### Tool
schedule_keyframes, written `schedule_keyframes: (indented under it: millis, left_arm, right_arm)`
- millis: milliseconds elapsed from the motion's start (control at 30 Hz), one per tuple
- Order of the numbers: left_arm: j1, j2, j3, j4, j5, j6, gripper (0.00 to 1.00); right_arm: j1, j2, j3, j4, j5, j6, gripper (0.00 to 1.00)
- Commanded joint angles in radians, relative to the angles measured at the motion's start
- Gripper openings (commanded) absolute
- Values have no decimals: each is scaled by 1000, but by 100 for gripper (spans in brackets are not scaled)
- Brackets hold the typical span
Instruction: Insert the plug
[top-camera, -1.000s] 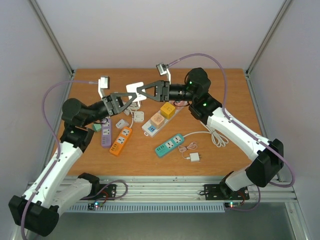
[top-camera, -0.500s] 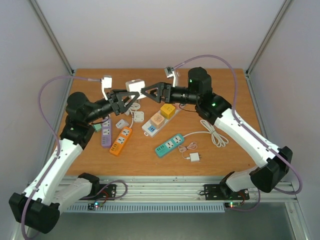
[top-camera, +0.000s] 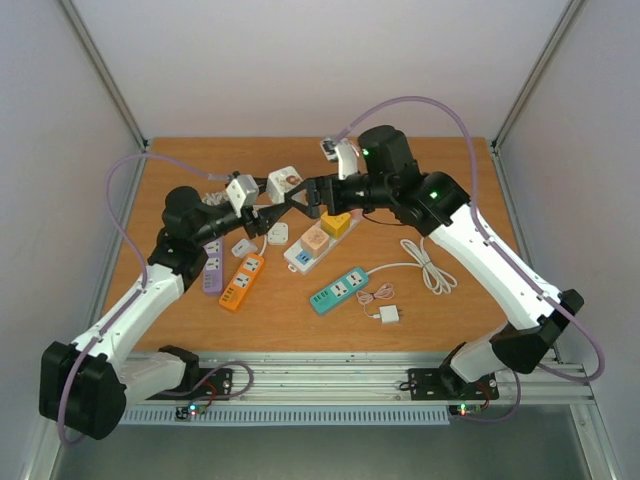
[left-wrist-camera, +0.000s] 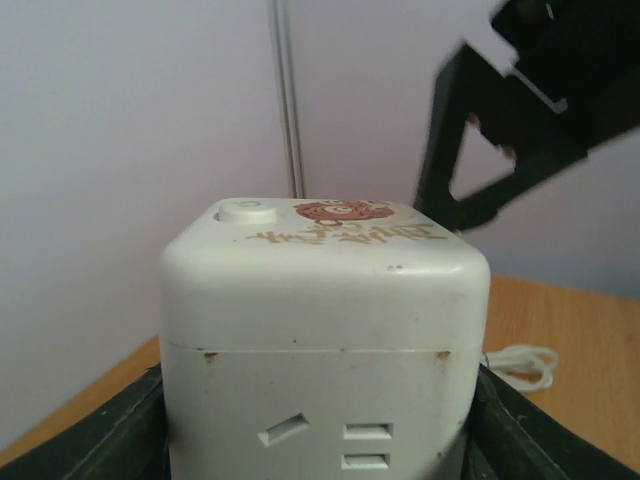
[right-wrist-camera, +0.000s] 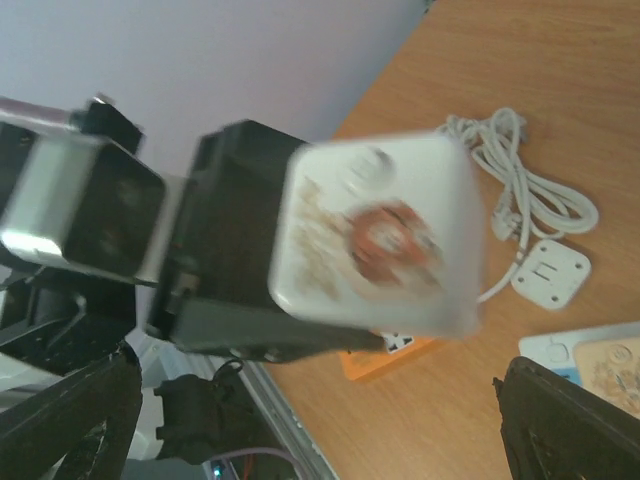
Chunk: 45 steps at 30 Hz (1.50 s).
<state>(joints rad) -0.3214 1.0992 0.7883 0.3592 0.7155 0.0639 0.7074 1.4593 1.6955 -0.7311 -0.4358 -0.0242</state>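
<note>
My left gripper (top-camera: 272, 199) is shut on a white cube socket (top-camera: 285, 181) with a brown logo on top and holds it up above the table. In the left wrist view the cube (left-wrist-camera: 325, 330) fills the middle between my left gripper's (left-wrist-camera: 320, 445) dark fingers (left-wrist-camera: 95, 435). My right gripper (top-camera: 312, 190) is open and empty, right beside the cube. In the right wrist view the cube (right-wrist-camera: 375, 235) is blurred above my right gripper (right-wrist-camera: 310, 400). A small white plug (right-wrist-camera: 548, 272) with a coiled white cable (right-wrist-camera: 525, 180) lies on the table, also in the top view (top-camera: 276, 233).
On the table lie a purple strip (top-camera: 212, 271), an orange strip (top-camera: 242, 281), a white strip with coloured cubes (top-camera: 320, 240), a teal strip (top-camera: 340, 289), a white charger (top-camera: 388, 314) and a white cable (top-camera: 430, 265). Frame posts stand at the corners.
The left gripper has swung right and turned, and the white cube is now up off the table in it. The right gripper has moved slightly right, close to the cube.
</note>
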Motion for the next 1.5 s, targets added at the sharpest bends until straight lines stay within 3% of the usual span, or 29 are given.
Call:
schedule_keyframes:
  millis: [0,200,400,533,667,733,767,800,867,900,1033,1167,1300,1467]
  left_arm:
    - [-5,-2,-26,152,78,285,44]
    - [-10,-5,-45,120,87,385,44]
    - [-25,9,-39,30,91,464,44]
    - [-41,11,-37,-28,64,511,43]
    - [-57,9,-27,-80,34,547,44]
    - [-61,5,-27,-90,14,555,49]
    - [-64,3,-27,-90,3,554,56]
    - [-68,2,-26,-85,-12,548,70]
    - [-71,-3,-27,-64,-40,513,93]
    - [-71,-6,-26,-56,-52,492,99]
    - [-74,-20,7,-98,-123,382,99]
    - [-74,-13,85,-187,-283,125,99]
    - [-72,-2,229,-425,-486,-173,99]
    - [-66,1,441,-823,-634,-289,99]
  right_arm:
    - [88,104,149,-164,152,-96,97]
    - [122,192,225,-242,337,-75,95]
    - [130,249,283,-283,331,-91,90]
    - [130,301,341,-334,368,-91,80]
    - [130,309,343,-341,378,-78,63]
    - [130,298,333,-338,389,-76,54]
    - [130,289,324,-334,401,-76,51]
    - [129,276,310,-325,412,-78,49]
    - [123,248,274,-300,422,-85,46]
    - [116,234,253,-292,422,-89,45]
    - [61,165,128,-260,416,-107,45]
    - [-20,63,-95,-188,388,-109,45]
    - [-47,-22,-295,-142,400,-132,46]
    - [-46,-78,-468,-105,371,-171,46]
